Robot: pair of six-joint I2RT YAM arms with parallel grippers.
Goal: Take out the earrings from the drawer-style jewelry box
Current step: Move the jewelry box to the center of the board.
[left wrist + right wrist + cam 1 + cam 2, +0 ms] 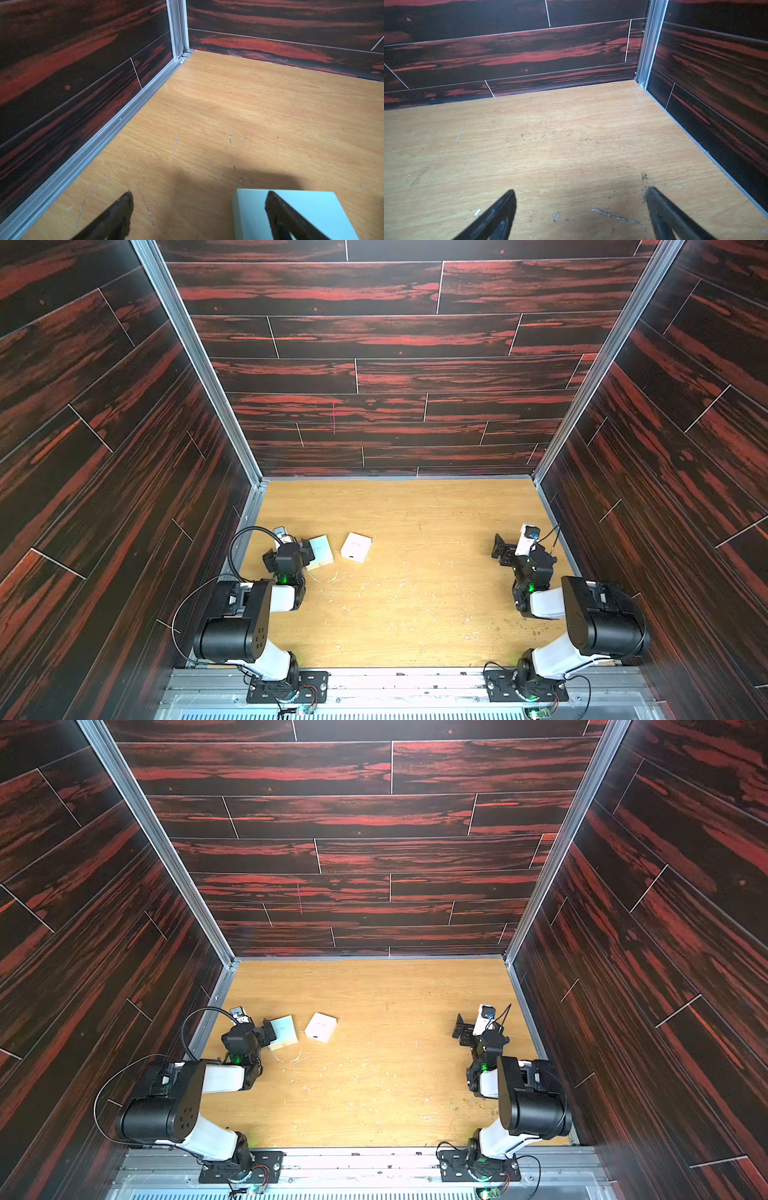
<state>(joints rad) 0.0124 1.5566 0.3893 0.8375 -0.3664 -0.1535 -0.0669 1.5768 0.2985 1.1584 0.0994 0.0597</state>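
Note:
The drawer-style jewelry box [356, 546] [321, 1026] is a small white box lying on the wooden table, left of centre, and shows in both top views. It looks closed, with a small dark notch on its near edge. The earrings are hidden. My left gripper [291, 549] [249, 1031] [199, 195] hovers open to the left of the white box. One of its fingers [278, 209] hangs over a pale teal box [321, 552] [247, 214]. My right gripper [517, 547] [478, 1029] [581, 190] stands open over bare wood at the far right.
The scratched wooden table [415, 593] is enclosed by dark red-streaked walls on three sides, with aluminium rails [116, 126] along their base. The pale teal box [284, 1032] lies just left of the white box, a small gap between them. Both arm bases [286, 691] sit at the near edge.

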